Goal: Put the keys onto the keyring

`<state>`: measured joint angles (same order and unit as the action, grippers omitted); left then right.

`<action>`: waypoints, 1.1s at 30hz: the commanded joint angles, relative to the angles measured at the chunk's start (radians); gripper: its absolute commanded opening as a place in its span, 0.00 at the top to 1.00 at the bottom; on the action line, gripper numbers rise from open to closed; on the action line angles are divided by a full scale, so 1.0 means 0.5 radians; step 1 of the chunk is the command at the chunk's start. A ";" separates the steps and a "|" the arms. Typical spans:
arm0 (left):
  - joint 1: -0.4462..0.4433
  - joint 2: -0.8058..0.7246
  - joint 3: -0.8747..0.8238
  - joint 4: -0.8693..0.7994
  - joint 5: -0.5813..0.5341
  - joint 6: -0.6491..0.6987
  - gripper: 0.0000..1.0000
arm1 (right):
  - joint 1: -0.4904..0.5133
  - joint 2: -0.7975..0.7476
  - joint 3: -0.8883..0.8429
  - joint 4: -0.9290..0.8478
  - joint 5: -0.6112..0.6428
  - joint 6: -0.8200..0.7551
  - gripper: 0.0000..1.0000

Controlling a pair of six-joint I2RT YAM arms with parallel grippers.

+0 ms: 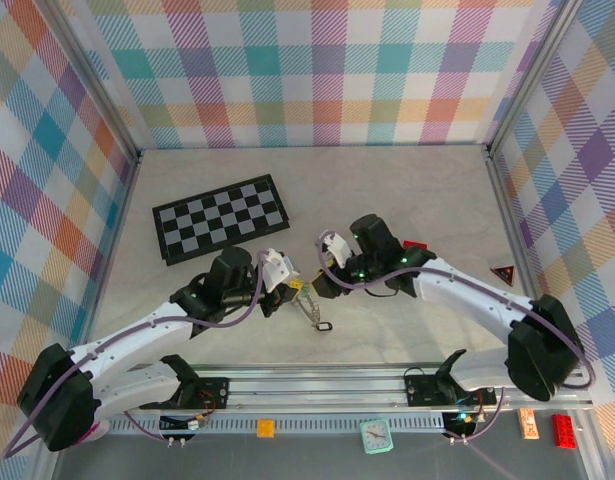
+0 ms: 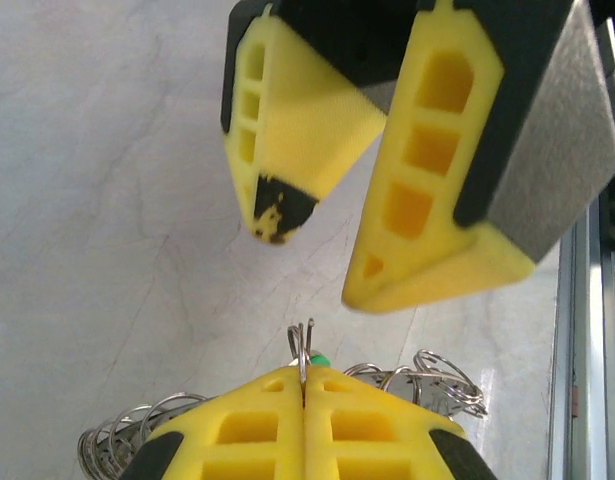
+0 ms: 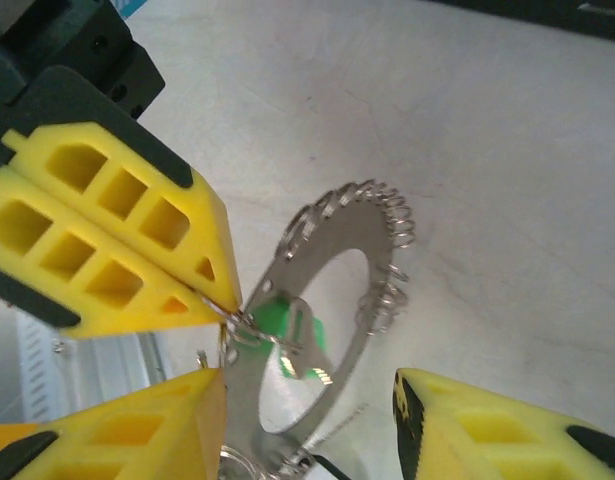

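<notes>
Over pale tabletop (image 1: pixel 387 180), left claw (image 3: pixel 225 308) pinches the keyring (image 3: pixel 337 215); right claw (image 2: pixel 322 258) gapes wide, empty, facing it.

Pastel plaid walls (image 1: pixel 317 70) in teal, pink, orange and purple close in the top and both sides of the frame. Silver metal posts (image 1: pixel 109 105) run along the corners. A pale, marbled tabletop (image 1: pixel 387 180) fills the centre, evenly lit, and a slotted aluminium rail (image 1: pixel 317 378) crosses the bottom.

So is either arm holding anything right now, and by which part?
The left gripper pinches the keyring by a wire loop on its rim, beside the green key. The right gripper is open, holding nothing.
</notes>
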<state>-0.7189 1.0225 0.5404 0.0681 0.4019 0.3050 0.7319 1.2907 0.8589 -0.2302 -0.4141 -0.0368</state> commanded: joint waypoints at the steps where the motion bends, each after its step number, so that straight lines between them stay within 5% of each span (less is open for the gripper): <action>1: -0.013 -0.057 -0.087 0.380 0.102 0.043 1.00 | -0.013 -0.155 -0.171 0.275 0.058 -0.335 0.51; 7: -0.013 -0.019 -0.286 0.937 0.215 0.120 1.00 | -0.013 -0.311 -0.419 0.567 -0.222 -0.893 0.52; 21: -0.012 0.143 -0.344 1.187 0.454 0.151 1.00 | -0.013 -0.245 -0.374 0.571 -0.393 -0.870 0.67; 33: -0.013 0.164 -0.335 1.146 0.526 0.204 1.00 | -0.018 -0.439 -0.510 0.585 -0.138 -0.829 0.68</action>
<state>-0.7189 1.1007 0.3706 0.5827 0.6048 0.3763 0.7258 1.0729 0.6075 0.0376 -0.4892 -0.4500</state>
